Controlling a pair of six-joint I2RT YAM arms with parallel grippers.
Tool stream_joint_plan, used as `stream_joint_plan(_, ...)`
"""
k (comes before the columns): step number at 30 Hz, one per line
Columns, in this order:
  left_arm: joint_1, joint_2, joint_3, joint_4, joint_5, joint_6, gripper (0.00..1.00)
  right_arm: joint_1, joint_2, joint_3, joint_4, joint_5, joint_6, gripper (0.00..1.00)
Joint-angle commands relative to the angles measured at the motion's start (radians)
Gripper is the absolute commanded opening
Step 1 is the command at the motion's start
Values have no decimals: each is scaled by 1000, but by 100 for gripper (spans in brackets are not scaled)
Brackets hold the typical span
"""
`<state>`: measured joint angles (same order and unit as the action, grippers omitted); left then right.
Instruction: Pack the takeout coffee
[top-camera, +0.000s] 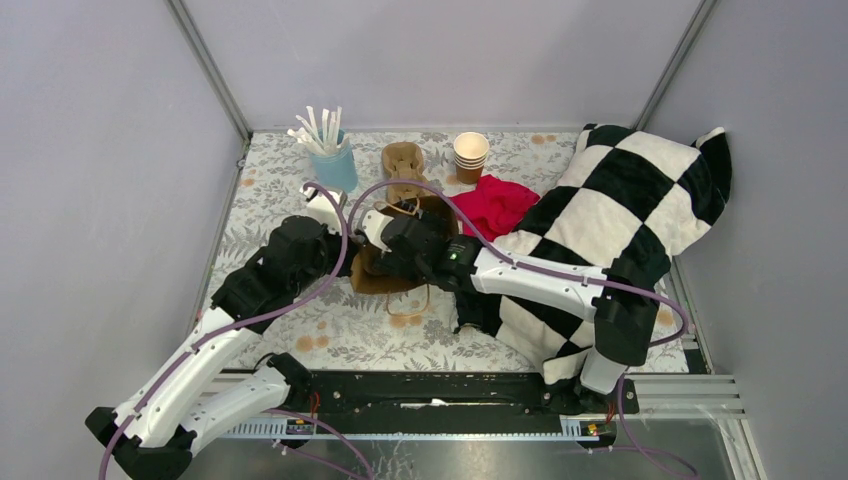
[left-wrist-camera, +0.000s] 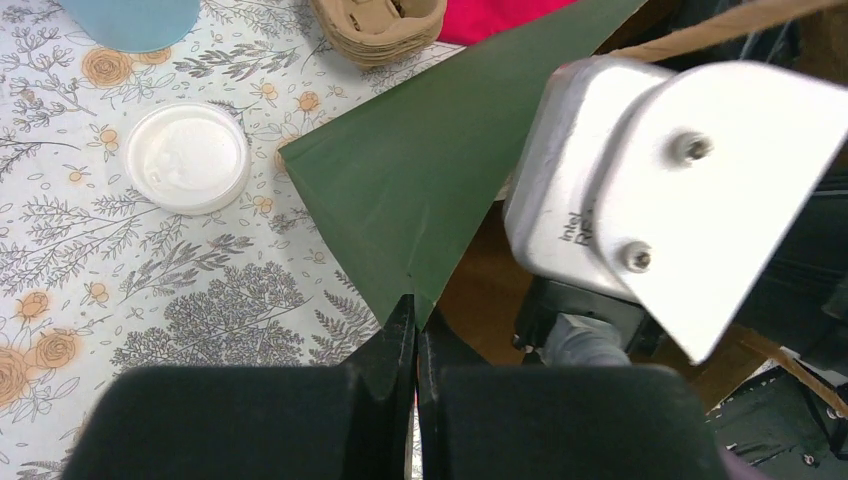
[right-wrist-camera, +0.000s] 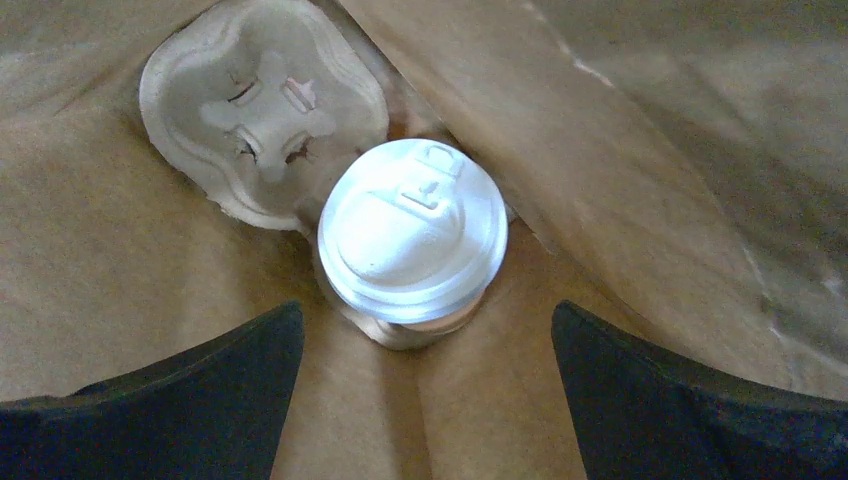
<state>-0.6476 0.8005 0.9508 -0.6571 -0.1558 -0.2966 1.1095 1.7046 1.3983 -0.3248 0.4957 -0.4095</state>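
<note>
The takeout coffee (right-wrist-camera: 412, 230) stands upright inside the brown paper bag (right-wrist-camera: 620, 150), its white lid facing the right wrist camera. Its base is seated in one well of a pulp carrier (right-wrist-camera: 250, 100); the neighbouring well is empty. The right pincer (right-wrist-camera: 428, 308) hangs above it with its fingers wide apart, one on each side, touching nothing. The left pincer (left-wrist-camera: 415, 310) is clamped together on the tip of a green flap (left-wrist-camera: 440, 170), which seems to be the bag's mouth held open. A loose lid (left-wrist-camera: 187, 157) lies apart on the flowered bench (left-wrist-camera: 120, 300). The cup should handle as light but top-heavy if filled. Its kraft wall is thin and will dent under a hard squeeze, and the snap-on lid could pop off if it is pinched or lifted by the rim. The safest hold looks to be across the paper wall just under the lid, gently. The cup appears already lodged, so little is left beyond a clean withdrawal without snagging the bag.
</note>
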Motion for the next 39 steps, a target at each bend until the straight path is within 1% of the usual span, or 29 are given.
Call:
stream_joint_plan(1,-11,3,-6,21,53,8,0,-14,35,-62,111,-33,-29,100)
stream_joint_plan(4,-11,1,-5,18,55,7,0,-39,36,-127,214,-106,-66,100)
stream_joint_plan(9,-11,1,-3,6,51,2,0,-81,50,-190,341,-160,-151,100)
stream_joint_plan(15,-10,4,-3,4,52,1,0,-114,96,-201,406,-192,-204,100)
stream_joint_plan(20,-10,6,1,-2,49,-2,0,-125,154,-152,376,-162,-206,100)
stream_joint_plan(23,-10,2,0,-6,42,-4,0,-132,161,-161,393,-146,-208,100)
stream_joint_plan(27,-11,2,2,-6,36,-6,0,-131,144,-165,424,-168,-217,99)
stream_joint_plan(28,-11,5,3,-6,35,-6,0,-132,137,-166,433,-173,-219,98)
stream_joint_plan(33,-10,9,6,-7,18,-6,0,-131,79,-170,436,-232,-228,82)
stream_joint_plan(36,-11,16,13,-22,-8,-8,0,-130,34,-173,412,-266,-221,78)
stream_joint_plan(39,-10,21,18,-28,-29,-13,0,-128,-25,-195,386,-343,-235,72)
